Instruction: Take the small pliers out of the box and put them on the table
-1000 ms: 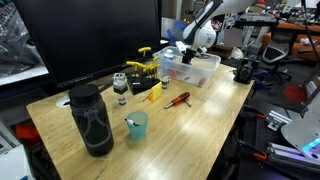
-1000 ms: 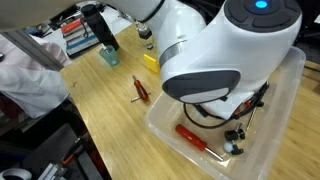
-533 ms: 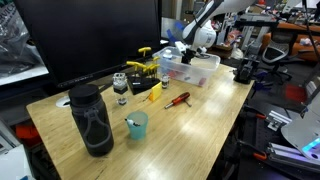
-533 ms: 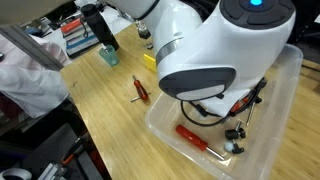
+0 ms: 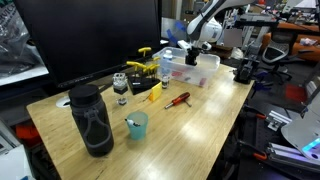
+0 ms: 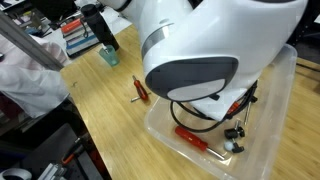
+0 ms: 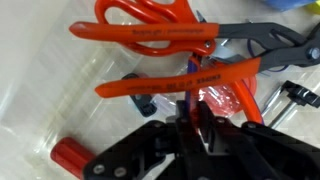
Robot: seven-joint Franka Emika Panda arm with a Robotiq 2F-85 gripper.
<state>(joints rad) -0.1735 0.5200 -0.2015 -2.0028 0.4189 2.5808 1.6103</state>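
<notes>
My gripper (image 7: 197,118) is down inside the clear box (image 5: 205,66), which also shows in an exterior view (image 6: 165,130). The jaws are shut on a red handle of the small pliers (image 7: 222,102), and a translucent red thing shows just behind the fingers. The pliers' tip is hidden. In one exterior view the arm covers the gripper and the pliers. The light wood table (image 5: 200,130) carries the box near its far end.
Two long orange-handled tools (image 7: 180,82) (image 7: 150,35) lie in the box against the pliers. A red-handled slim tool (image 5: 177,99) lies on the table beside the box. A yellow-handled tool (image 5: 145,68), a teal cup (image 5: 136,124) and a black cylinder (image 5: 91,118) stand further along.
The arm has shifted slightly over the box. The tools in the box and on the table have not moved.
</notes>
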